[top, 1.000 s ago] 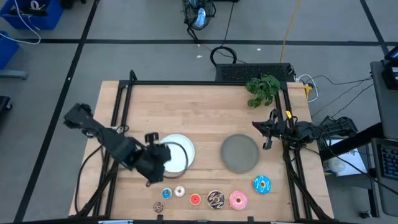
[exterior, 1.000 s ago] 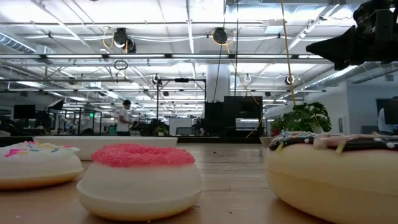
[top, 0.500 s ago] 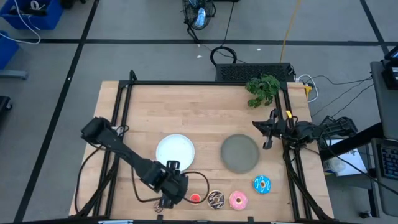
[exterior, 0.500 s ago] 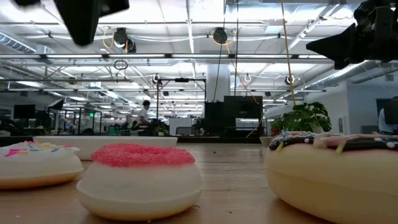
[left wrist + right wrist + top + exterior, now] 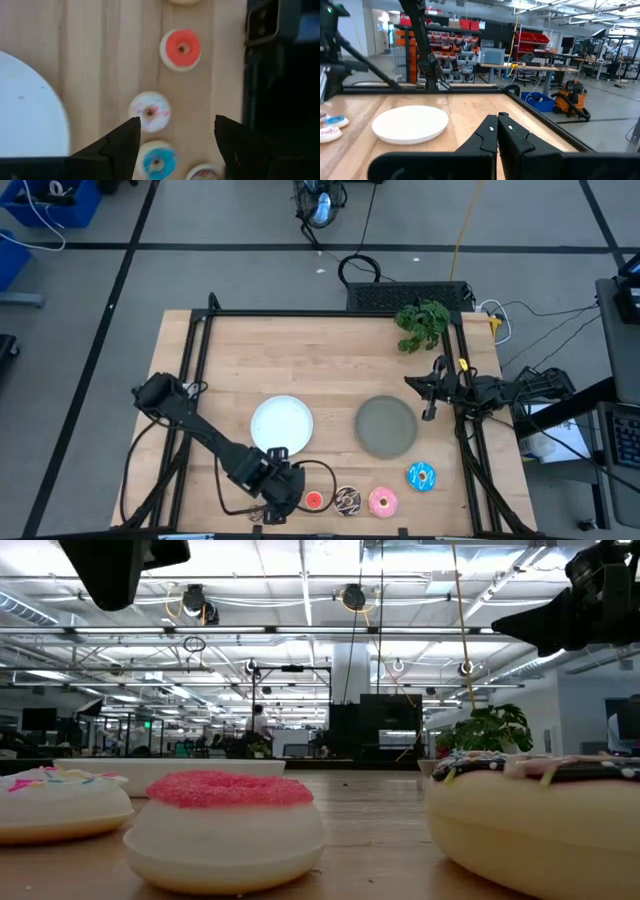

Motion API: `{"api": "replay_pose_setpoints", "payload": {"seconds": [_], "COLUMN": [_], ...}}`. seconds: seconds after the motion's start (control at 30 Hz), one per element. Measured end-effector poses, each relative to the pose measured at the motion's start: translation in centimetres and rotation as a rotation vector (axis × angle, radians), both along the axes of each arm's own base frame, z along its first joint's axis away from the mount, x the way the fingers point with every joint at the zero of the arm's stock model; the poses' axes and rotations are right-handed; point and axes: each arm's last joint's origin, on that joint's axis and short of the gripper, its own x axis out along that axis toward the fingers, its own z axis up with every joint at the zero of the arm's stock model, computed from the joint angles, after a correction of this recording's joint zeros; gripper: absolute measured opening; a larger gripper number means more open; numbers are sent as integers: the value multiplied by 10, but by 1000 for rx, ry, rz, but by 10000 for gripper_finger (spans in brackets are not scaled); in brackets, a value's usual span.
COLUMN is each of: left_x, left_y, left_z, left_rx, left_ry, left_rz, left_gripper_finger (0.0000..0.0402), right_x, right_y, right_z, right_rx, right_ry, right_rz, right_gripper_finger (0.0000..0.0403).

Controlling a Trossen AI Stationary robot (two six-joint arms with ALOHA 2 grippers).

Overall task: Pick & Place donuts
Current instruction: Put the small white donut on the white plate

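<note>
The left gripper (image 5: 175, 142) hangs with fingers apart over the tiny donuts (image 5: 149, 111) at the table's (image 5: 330, 370) near edge, left of the larger ones (image 5: 382, 501). The right gripper (image 5: 497, 131) waits at the right edge, fingers together.

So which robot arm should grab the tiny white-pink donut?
The left. Its open left gripper hovers right over the tiny white-pink ring donut, while the shut right gripper waits far away beside the table's right edge.

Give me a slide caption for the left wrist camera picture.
Left end effector, fingers open, above the tiny white-pink ring donut in a row with tiny red and blue donuts on the wooden table.
</note>
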Motion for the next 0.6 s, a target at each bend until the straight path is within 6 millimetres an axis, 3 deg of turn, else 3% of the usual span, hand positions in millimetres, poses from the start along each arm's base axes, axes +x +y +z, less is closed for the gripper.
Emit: {"api": "replay_pose_setpoints", "payload": {"seconds": [0.13,0.3,0.6], "left_x": [6,13,22], "left_y": [0,-9,-7], "left_z": [-18,-34,-38], "left_rx": [30,58,137], "left_ry": [45,10,-70], "left_rz": [20,-137,-212], "left_gripper_finger": [277,304,310], "right_x": [0,0,0], "right_y": [0,0,0], "right_z": [1,3,3], "right_rx": [3,-21,-28], "right_ry": [-12,-25,-23], "right_rz": [0,-3,-5], "right_gripper_finger": [0,0,0]}}
